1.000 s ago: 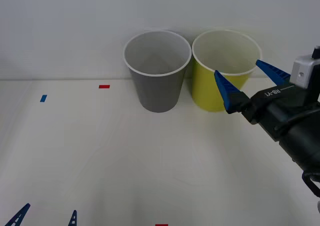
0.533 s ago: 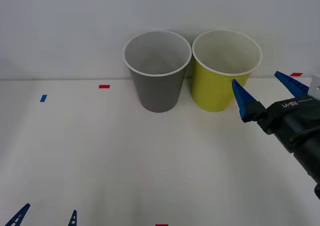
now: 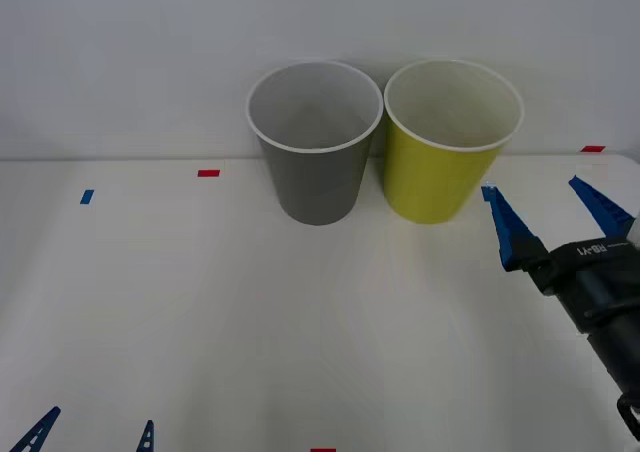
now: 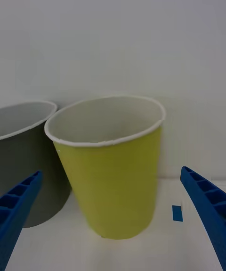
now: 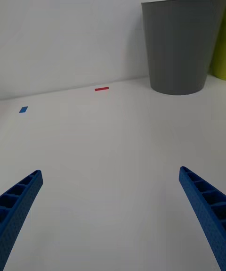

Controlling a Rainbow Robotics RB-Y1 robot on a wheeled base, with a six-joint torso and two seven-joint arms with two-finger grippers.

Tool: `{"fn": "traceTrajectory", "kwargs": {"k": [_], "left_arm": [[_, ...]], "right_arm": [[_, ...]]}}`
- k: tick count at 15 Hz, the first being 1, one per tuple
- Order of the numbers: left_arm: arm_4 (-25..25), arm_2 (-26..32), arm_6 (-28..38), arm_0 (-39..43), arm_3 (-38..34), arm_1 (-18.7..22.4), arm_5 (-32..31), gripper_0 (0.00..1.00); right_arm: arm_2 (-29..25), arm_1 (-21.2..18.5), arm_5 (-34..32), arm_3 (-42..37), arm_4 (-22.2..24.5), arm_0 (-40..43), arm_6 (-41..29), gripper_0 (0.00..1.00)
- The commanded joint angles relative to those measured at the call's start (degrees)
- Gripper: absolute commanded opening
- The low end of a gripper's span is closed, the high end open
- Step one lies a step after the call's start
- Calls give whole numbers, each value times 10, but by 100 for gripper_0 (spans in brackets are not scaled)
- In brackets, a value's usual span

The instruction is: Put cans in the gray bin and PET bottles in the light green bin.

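The gray bin [image 3: 316, 177] and the light green bin [image 3: 432, 184] stand upright side by side at the back of the white table, both open at the top. My right gripper [image 3: 535, 197] hovers open and holds nothing, just right of the light green bin and a little nearer to me. From the right wrist, the light green bin [image 4: 113, 181] is straight ahead between the open right gripper [image 4: 110, 171], with the gray bin [image 4: 23, 176] beside it. My left gripper [image 3: 98, 424] is open at the table's near left edge, facing the gray bin [image 5: 181, 49] from far off. Cans and PET bottles are out of view.
Small tape marks lie on the table: a red one [image 3: 208, 173] and a blue one [image 3: 87, 197] at the back left, a red one [image 3: 592, 149] at the back right. A white wall rises right behind the bins.
My right gripper has drawn back from in front of the light green bin's rim, moving right, down and toward me, still open. The left gripper has not moved.
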Motion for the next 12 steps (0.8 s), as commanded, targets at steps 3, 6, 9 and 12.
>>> {"fn": "traceTrajectory", "kwargs": {"k": [3,6,9,12], "left_arm": [[0,0,0,0,0,0,0,100],[0,0,0,0,0,0,0,100],[0,0,0,0,0,0,0,100],[0,0,0,0,0,0,0,100]], "right_arm": [[17,62,-139,100,1,94,109,100],[27,77,-221,135,-3,167,156,100],[35,76,-271,139,-4,229,165,100],[53,75,-318,138,-4,280,169,100]]}}
